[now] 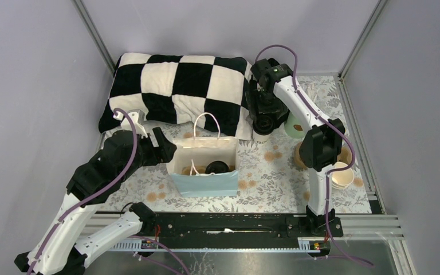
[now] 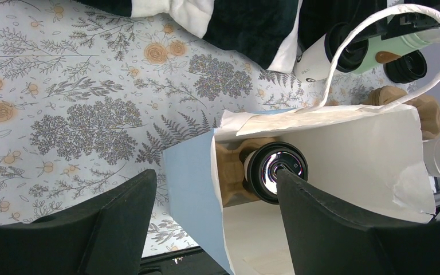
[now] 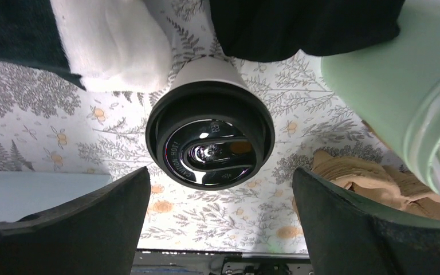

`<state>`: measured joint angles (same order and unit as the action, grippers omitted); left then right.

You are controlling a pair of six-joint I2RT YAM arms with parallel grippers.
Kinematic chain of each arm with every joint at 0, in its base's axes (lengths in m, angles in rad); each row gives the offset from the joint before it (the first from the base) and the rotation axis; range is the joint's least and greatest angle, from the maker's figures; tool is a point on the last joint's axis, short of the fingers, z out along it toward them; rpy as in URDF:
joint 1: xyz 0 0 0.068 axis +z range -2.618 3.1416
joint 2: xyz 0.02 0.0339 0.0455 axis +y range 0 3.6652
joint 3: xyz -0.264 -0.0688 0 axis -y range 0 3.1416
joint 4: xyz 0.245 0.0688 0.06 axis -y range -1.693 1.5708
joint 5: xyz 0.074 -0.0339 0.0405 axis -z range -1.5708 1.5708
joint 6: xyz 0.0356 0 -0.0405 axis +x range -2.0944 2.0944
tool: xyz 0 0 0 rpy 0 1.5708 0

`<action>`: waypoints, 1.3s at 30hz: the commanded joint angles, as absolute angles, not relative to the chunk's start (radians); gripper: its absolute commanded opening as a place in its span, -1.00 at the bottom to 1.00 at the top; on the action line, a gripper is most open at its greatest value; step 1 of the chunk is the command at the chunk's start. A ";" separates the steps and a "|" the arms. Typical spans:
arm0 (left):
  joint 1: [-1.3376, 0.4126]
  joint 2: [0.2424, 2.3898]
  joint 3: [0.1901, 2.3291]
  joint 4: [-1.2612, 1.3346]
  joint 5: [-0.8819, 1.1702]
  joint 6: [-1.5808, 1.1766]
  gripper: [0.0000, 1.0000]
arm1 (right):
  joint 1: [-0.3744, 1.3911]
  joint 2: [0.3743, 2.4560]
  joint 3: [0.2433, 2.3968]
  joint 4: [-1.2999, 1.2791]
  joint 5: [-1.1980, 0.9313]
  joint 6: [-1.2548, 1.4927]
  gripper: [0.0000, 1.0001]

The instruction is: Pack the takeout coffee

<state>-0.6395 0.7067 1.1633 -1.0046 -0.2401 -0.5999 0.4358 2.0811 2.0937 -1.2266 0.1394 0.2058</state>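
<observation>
A light-blue paper bag [image 1: 203,182] with white handles stands open mid-table. Inside it, one takeout coffee [image 1: 217,167] with a black lid sits in a brown pulp carrier [image 2: 232,172]; the left wrist view shows its lid [image 2: 275,172]. My left gripper [image 1: 163,150] is open at the bag's left rim, and in its own view [image 2: 215,177] the bag's blue wall [image 2: 192,183] stands between the fingers. A second takeout coffee [image 1: 262,136] stands upright by the pillow. My right gripper [image 1: 263,121] is open and hovers just above its lid [image 3: 210,146], not touching it.
A black-and-white checkered pillow [image 1: 177,86] lies along the back. A mint-green cup [image 1: 293,125] stands right of the second coffee. Brown carriers [image 3: 355,172] and a stack of white cups [image 1: 342,175] sit at the right. A black rail [image 1: 235,223] runs along the near edge.
</observation>
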 commanded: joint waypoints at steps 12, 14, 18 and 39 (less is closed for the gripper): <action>-0.640 0.694 1.181 -1.004 -0.261 -0.610 0.64 | 0.440 2.041 2.046 -1.241 0.122 0.173 0.80; -0.640 0.695 1.180 -1.002 -0.260 -0.610 0.64 | 0.442 2.041 2.051 -1.239 0.115 0.173 0.81; -0.640 0.692 1.174 -1.003 -0.256 -0.608 0.64 | 0.456 2.020 2.033 -1.197 0.115 0.161 0.86; -0.640 0.684 1.170 -1.002 -0.257 -0.605 0.65 | 0.479 1.805 1.643 -0.800 0.224 0.158 0.85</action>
<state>-0.6395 0.6945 1.1633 -1.0050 -0.2409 -0.6033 0.4732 1.8595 1.6485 -0.8581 0.1944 0.1608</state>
